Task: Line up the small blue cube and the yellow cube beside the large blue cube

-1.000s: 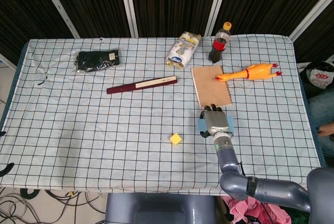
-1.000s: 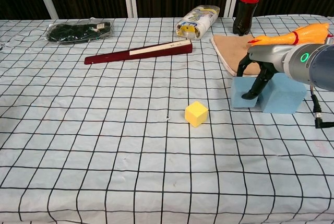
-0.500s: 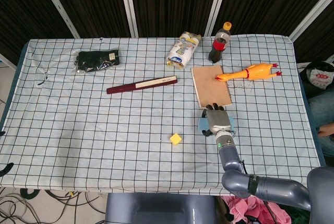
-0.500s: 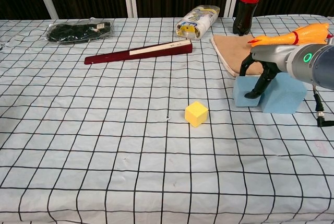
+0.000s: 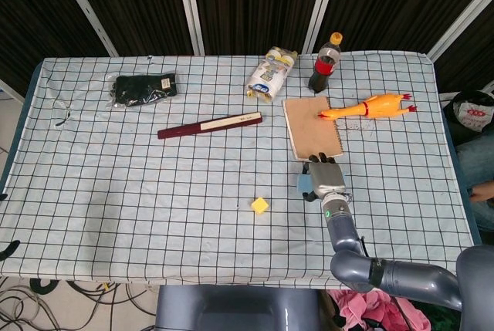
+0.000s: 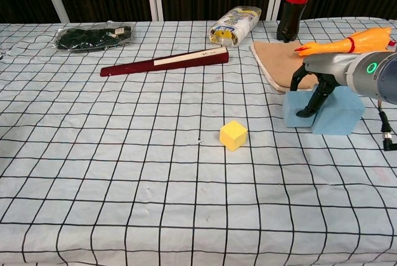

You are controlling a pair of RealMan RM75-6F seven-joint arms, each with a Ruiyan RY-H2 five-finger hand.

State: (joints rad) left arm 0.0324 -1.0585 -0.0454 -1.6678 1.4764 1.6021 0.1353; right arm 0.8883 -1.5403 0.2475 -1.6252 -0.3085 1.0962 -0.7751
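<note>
The right hand (image 6: 316,89) grips the small blue cube (image 6: 296,110), fingers curled down over its top, pressed against the large blue cube (image 6: 338,112) at the surface's right side. The yellow cube (image 6: 233,135) sits apart to their left, nearer.

Matt foam-like large blue cube (image 6: 338,112), checked cloth tablecloth (image 6: 124,173), glossy plastic bottle (image 6: 295,2)
</note>
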